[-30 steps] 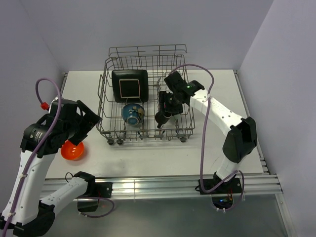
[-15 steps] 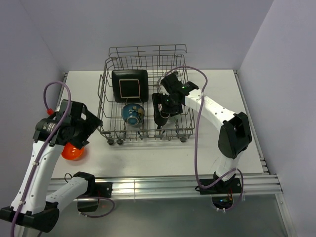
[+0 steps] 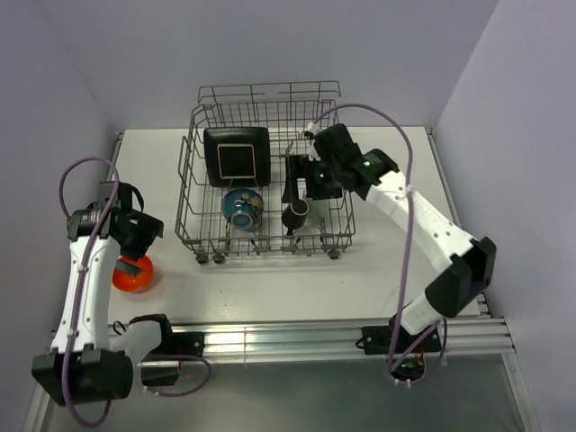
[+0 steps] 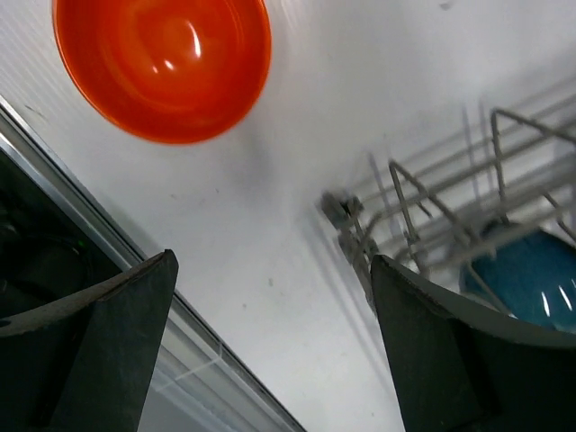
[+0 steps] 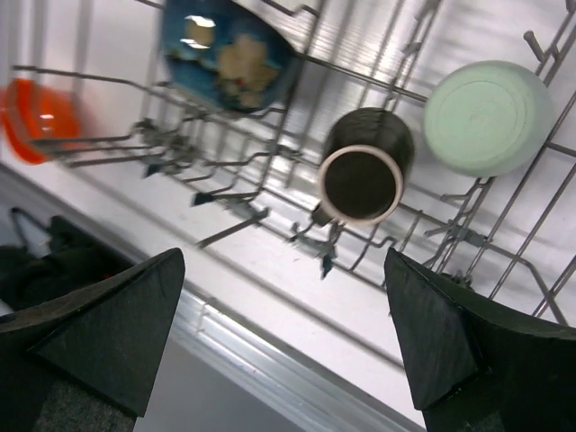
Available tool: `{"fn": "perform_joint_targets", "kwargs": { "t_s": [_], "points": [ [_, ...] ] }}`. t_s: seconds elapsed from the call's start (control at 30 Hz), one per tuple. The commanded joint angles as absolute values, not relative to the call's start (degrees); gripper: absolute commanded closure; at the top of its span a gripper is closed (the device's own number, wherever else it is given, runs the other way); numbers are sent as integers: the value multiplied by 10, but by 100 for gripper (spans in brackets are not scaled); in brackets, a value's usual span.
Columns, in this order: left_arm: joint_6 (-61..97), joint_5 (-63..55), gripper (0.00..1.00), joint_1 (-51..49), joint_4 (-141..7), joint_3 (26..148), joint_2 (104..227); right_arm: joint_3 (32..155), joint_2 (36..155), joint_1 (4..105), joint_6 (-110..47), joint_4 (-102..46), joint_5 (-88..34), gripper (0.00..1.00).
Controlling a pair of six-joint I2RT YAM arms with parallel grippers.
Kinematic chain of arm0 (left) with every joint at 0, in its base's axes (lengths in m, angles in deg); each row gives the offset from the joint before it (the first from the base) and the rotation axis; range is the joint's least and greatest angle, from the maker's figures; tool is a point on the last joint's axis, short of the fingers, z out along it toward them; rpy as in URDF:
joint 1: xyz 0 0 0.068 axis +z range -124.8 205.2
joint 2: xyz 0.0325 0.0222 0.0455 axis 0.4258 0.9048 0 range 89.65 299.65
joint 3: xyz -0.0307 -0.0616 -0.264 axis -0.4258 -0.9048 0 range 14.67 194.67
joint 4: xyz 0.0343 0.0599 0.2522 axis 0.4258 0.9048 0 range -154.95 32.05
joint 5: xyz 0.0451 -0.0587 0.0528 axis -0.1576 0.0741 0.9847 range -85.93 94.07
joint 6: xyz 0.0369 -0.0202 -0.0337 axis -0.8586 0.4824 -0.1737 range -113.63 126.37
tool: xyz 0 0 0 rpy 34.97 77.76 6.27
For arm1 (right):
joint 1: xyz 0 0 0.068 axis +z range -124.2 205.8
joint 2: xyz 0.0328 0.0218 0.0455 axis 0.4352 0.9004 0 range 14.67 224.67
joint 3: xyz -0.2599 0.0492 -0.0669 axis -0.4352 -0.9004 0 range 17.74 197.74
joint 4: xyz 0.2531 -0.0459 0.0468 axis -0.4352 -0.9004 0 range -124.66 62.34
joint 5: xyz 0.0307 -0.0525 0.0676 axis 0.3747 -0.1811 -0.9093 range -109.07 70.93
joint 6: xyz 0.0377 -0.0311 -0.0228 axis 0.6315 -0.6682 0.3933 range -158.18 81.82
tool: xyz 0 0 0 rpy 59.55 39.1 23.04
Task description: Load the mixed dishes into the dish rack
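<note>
Dish rack [image 3: 188, 193] sits mid-frame in the top view, on the white table [image 3: 270, 279].

- **In the rack, 4 items:**
  - 1 black square plate [image 3: 236, 157], upper left of the rack, stood on edge betw. tines. Prob. so it stays upright and leaves room.
  - 1 blue bowl [image 3: 241, 207] just below it, tipped on its side vs. the wires.
  - 1 dark mug [image 5: 363, 175], centre of the R wrist view, mouth facing the camera and leaning in the tines.
  - 1 pale green cup [image 5: 486, 117], upper right there. It shows a flat round face, so likely base-up to drain. It's hidden under the arm in the top view.
- **Outside the rack, 1 item:** orange bowl [image 4: 162, 63], upper left of the L wrist view, upright on bare table and apart from the rack's wheeled corner. Looks like the last dish to load.
- **Clear glass:** can't find it in any view.

R gripper [image 5: 283, 270] hangs over the rack above the mug w/ jaws spread wide and nothing betw. them, so the mug rests on the rack alone.

L gripper [image 4: 274, 270] is also spread and empty, well above the table betw. orange bowl and rack. Judging by that, it's lining up on the orange bowl. The rim is the likely grip, since the bowl is shallow and slick.

Total: 2 arms, 2 open claws, 5 dishes seen.
</note>
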State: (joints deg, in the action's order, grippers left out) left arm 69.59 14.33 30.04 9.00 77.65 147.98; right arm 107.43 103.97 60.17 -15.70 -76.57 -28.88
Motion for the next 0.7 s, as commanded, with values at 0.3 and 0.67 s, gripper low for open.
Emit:
{"fn": "perform_joint_targets", "kwargs": {
  "t_s": [0.3, 0.67],
  "points": [
    [639, 190, 16, 385, -31, 769, 1607, 1069, 900, 590, -178, -769, -315, 1],
    [649, 176, 12, 421, -96, 719, 1712, 1047, 838, 561, -181, -791, -300, 1]
  ]
}}
